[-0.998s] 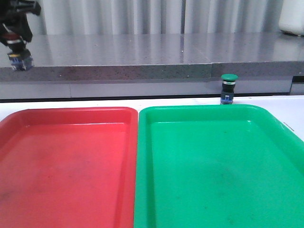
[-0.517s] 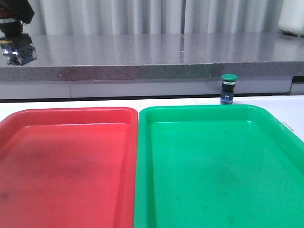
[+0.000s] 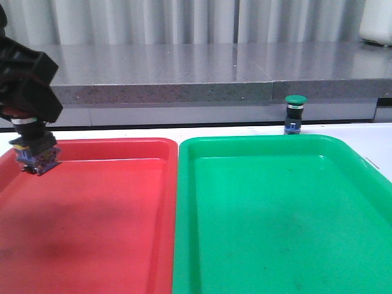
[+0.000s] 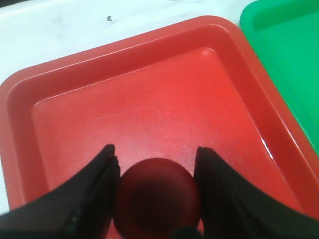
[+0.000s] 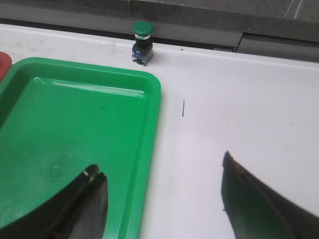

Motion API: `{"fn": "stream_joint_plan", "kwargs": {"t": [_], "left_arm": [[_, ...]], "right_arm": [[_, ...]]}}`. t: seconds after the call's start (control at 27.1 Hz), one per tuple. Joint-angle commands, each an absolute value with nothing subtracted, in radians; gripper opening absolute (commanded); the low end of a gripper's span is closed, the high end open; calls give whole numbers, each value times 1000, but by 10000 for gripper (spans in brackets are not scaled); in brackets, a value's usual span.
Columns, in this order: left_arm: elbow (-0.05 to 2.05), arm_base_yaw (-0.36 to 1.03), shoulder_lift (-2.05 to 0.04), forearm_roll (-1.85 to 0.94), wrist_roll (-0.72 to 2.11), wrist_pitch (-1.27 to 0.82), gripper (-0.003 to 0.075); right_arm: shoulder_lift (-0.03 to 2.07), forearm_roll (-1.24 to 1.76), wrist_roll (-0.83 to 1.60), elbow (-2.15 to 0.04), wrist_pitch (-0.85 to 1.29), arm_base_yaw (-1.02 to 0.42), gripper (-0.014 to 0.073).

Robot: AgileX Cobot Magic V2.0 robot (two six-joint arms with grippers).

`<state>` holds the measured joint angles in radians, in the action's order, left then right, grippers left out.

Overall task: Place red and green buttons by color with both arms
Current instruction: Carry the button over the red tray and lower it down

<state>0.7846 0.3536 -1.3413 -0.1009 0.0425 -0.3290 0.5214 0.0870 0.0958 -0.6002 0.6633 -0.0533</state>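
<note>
Lowered: left end effector (image 3: 37,160) with red button (image 4: 157,196) | buttons: 2 | trays: 2

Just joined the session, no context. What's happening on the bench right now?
Colour sorting of push-buttons. The left gripper is shut on the red button and holds it over the far left corner of the red tray. The green button stands upright on the white table just behind the green tray, untouched. The right gripper is open and empty, beside the green tray's right edge. Both trays hold nothing yet.
</note>
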Motion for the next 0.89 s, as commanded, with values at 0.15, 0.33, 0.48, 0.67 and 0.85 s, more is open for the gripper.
{"fn": "stream_joint_plan", "kwargs": {"t": [0.15, 0.33, 0.48, 0.67, 0.85], "left_arm": [[803, 362, -1438, -111, 43, -186, 249], [803, 362, -1486, -111, 43, -186, 250], [803, 362, -1505, -111, 43, -188, 251], [803, 362, -1517, -111, 43, -203, 297], [812, 362, -1511, -111, 43, -213, 540]], "right_arm": [[532, 82, 104, -633, 595, -50, 510], [532, 82, 104, -633, 595, -50, 510], [532, 82, 104, -633, 595, -50, 510], [532, 82, 104, -633, 595, -50, 510], [532, 82, 104, -633, 595, -50, 510]]}}
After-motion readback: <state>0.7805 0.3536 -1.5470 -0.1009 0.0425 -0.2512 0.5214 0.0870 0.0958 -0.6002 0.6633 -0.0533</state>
